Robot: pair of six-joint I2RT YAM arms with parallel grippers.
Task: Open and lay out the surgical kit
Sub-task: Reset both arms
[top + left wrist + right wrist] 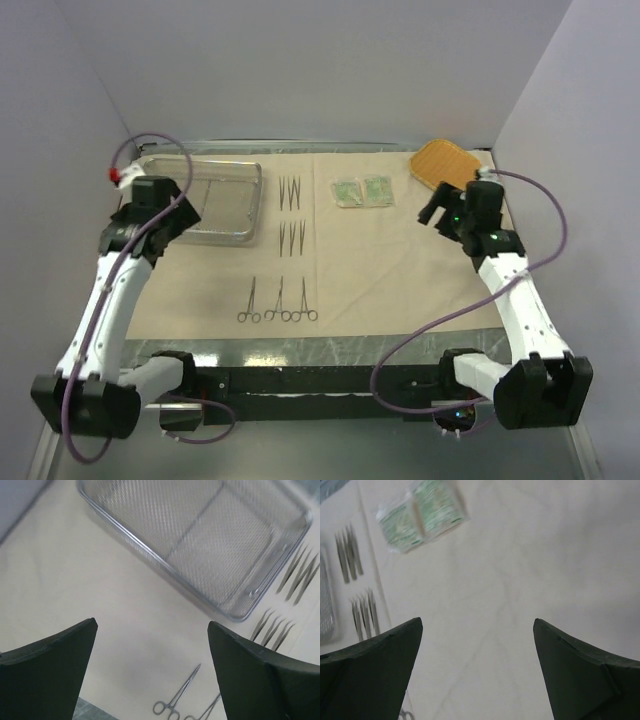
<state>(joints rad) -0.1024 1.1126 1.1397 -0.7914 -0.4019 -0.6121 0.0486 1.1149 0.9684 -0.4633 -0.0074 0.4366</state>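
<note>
The beige wrapping cloth [400, 260] lies spread flat over most of the table [330, 350], with the kit's pieces laid out on it. The wire-mesh tray [232, 200] sits at the far left of the cloth, upright and with nothing in it. Just to its right the thin tweezers [290, 192] lie in two small groups, one farther and one nearer. The wrist views are too soft to count them with confidence, though each group looks like three. Nearer still, left of centre, the ring-handled forceps [278, 303] lie in a row with their rings toward the near edge. The two green-white packets [362, 190] rest side by side at the far side, right of the tweezers and apart from them. An orange pad [445, 160] lies at the far right corner of the cloth. The left gripper [152, 625] hangs above the left end of the tray with its fingers spread wide; cloth and forceps show below between them and it holds nothing. The right gripper [477, 621] hovers over the right part of the cloth, just near of the orange pad, its jaws likewise wide apart and gripping nothing.
</note>
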